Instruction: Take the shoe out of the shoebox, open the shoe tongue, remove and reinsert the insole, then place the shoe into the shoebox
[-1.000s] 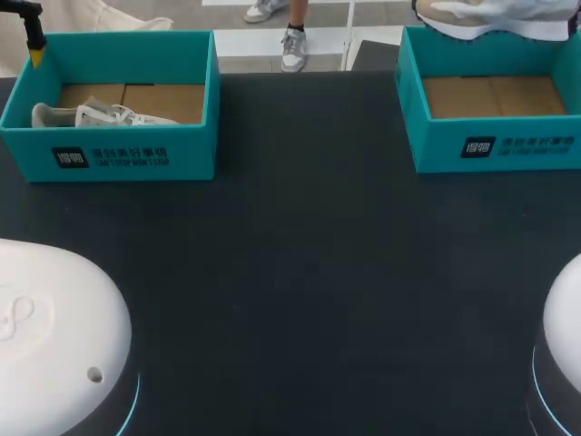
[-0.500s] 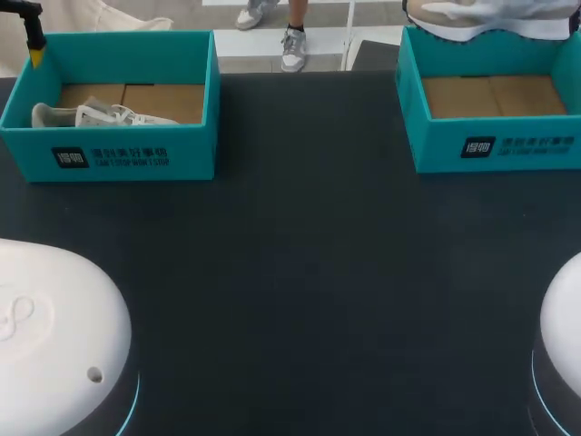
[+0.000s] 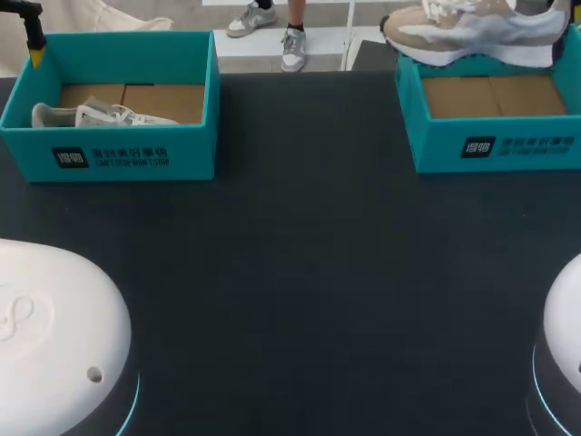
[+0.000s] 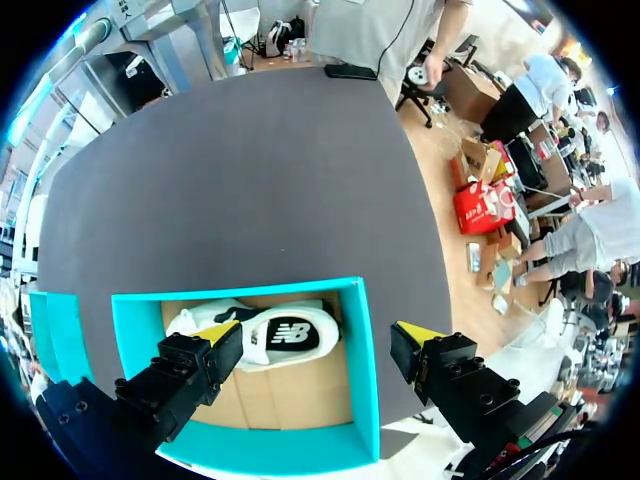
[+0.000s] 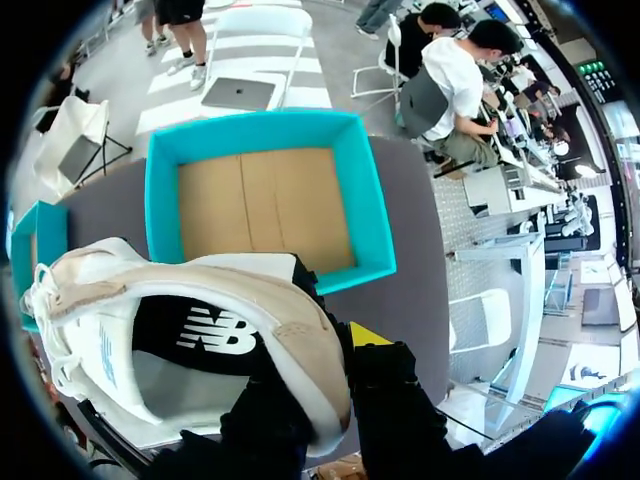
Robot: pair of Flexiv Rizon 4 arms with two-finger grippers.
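Above the far rim of the right-hand teal cardboard shoebox [image 3: 495, 145], you had the beige and white lace-up sneaker [image 3: 472, 32] hanging in the air. Its sole faced down and its toe pointed away to the left. Your right gripper [image 5: 335, 350] was clamped on the sneaker's heel collar, with one yellow-tipped finger [image 5: 368, 335] pressed against the outside of the wall. The other finger was down inside the shoe's dark opening. Under the sneaker, that shoebox showed its brown cardboard floor [image 5: 265, 205].

Well to the left of that shoebox, across the dark matte table [image 3: 300, 272], stood a second teal cardboard shoebox [image 3: 109, 154] of the same kind. A white low sneaker [image 3: 100, 115] lay inside it along the near wall, resting on its sole as seen from the left wrist. Your left gripper [image 4: 318, 338] hovered over that second box with its jaws spread wide and nothing between them. From the head camera only one yellow tip [image 3: 36, 56] showed, at that box's far-left corner.

On the near side of the table from the right-hand shoebox, the white rounded arm housings [image 3: 54, 336] sat at both corners.
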